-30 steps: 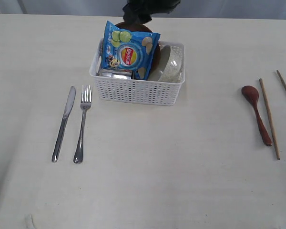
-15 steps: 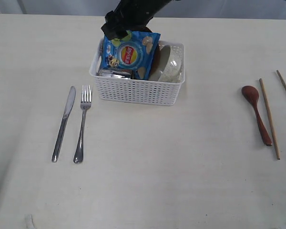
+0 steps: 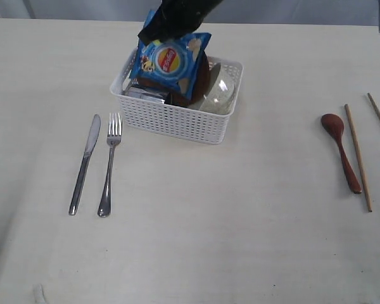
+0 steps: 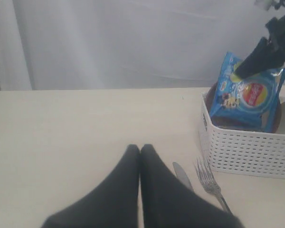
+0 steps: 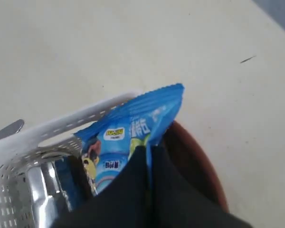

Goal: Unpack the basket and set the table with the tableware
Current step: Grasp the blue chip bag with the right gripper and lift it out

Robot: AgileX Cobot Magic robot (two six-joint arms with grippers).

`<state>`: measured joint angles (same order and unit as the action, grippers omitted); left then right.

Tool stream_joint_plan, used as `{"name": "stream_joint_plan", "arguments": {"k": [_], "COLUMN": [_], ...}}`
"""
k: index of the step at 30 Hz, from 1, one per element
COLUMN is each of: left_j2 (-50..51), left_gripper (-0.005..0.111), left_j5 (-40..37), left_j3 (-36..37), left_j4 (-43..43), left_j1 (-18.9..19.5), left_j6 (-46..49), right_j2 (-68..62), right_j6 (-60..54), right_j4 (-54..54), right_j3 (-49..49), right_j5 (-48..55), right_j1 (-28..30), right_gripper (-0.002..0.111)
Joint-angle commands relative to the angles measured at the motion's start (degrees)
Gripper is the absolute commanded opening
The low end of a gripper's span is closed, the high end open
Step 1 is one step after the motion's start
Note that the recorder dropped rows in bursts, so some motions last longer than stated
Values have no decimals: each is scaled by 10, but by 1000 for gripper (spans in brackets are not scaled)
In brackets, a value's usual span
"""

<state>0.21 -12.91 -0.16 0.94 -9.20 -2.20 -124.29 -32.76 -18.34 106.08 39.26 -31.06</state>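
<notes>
Counter (image 3: 190,240) is carrying basket (image 3: 171,117) far-centre, w/ plate (image 3: 201,75), bowl (image 3: 220,95) & cup (image 3: 145,95) inside. Right hand (image 5: 147,154) is pinching chip bag (image 3: 168,63) by top edge, fully closed. Best lifting straight up, slow, so basket isn't dragging along. Left hand (image 4: 140,152) hovering closed, empty.

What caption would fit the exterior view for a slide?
The right end effector grips the blue chip bag in the white basket; knife, fork, spoon and chopsticks lie on the table.

A pale grey-white curtain (image 4: 109,42) with soft vertical folds fills the backdrop under even, diffuse light.
</notes>
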Motion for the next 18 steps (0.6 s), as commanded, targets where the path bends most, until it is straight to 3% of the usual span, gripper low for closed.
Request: {"name": "stream_joint_plan", "arguments": {"k": [1,10,18], "left_j2": [-2,-2,-2], "left_gripper": [0,0,0], "left_j5": [7,7,7], "left_j3": [2,2,2], "left_j4": [2,2,2], "left_j1": [-1,-1,-1], "left_j6": [0,0,0], "right_j2": [59,134,114], "right_j6": [-1,114,239], "right_j4": [61,172,173], "right_j3": [4,4,4], "right_j5": [-10,-6,97], "right_j1": [1,48,195], "right_gripper": [0,0,0]}}
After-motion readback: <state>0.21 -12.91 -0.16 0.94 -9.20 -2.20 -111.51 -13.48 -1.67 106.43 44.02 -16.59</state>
